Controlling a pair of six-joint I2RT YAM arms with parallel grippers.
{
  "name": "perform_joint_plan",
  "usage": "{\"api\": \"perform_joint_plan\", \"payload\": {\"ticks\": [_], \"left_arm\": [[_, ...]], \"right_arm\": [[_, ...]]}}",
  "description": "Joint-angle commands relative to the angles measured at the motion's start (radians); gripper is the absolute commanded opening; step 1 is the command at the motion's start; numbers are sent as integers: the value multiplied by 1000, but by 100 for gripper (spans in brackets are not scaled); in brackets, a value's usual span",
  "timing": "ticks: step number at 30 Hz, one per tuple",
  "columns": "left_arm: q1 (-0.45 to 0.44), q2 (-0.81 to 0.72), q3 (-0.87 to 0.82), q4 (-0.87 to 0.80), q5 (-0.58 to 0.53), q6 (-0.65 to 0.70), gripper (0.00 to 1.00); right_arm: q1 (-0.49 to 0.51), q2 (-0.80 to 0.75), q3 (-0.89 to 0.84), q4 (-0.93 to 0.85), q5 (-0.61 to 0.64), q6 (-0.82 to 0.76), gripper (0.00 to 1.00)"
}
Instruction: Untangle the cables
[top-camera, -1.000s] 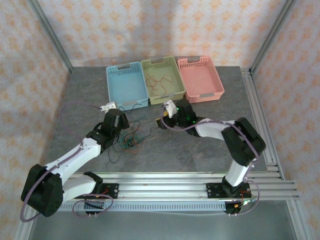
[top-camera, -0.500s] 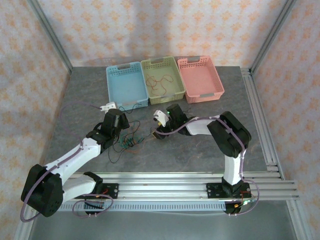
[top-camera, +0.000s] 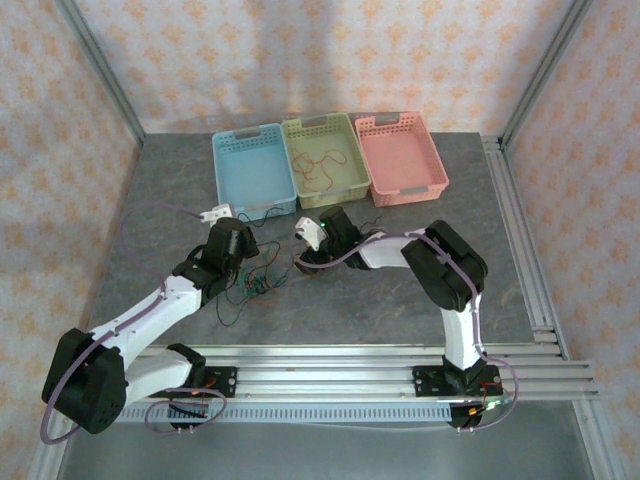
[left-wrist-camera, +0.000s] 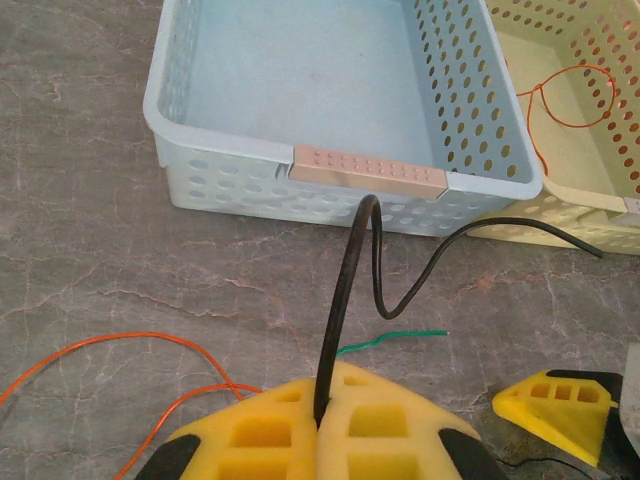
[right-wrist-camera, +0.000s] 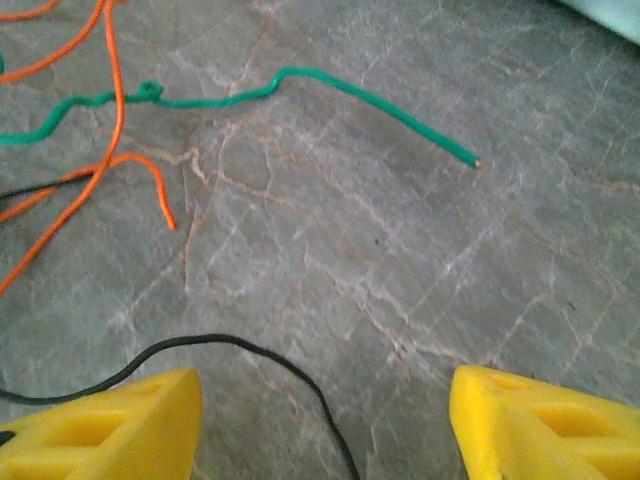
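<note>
I've got the left gripper clenched on the thin black cable at the loose knot of black, orange and green wires on the grey tabletop, while the released right gripper, just right of the knot, is nearer the green wire lying left-to-right just beyond it.

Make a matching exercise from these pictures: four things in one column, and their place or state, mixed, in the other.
1. light blue perforated plastic basket
2. pale yellow-green perforated plastic basket
3. yellow left hand
4. yellow right hand

A. open, over the grey stone-patterned table
B. holds a thin orange cable
C. shut on a thin black cable
D. leftmost in the basket row

Pairs: 1-D, 2-B, 3-C, 4-A.
</note>
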Motion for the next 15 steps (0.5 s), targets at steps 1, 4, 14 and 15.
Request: {"api": "perform_joint_plan", "payload": {"ticks": [1, 4, 14, 15], "left_arm": [[7, -10, -11, 19, -39, -19, 0], [8, -10, -11, 19, -38, -19, 0], [7, -11, -12, 19, -39, -21, 0], [7, -10, -13, 19, -39, -21, 0]], "right_arm": [[33, 51, 22, 113, 73, 75, 67], [35, 55, 15, 164, 107, 117, 66], [38, 66, 23, 133, 146, 116, 25], [38, 59, 10, 155, 162, 116, 18]]}}
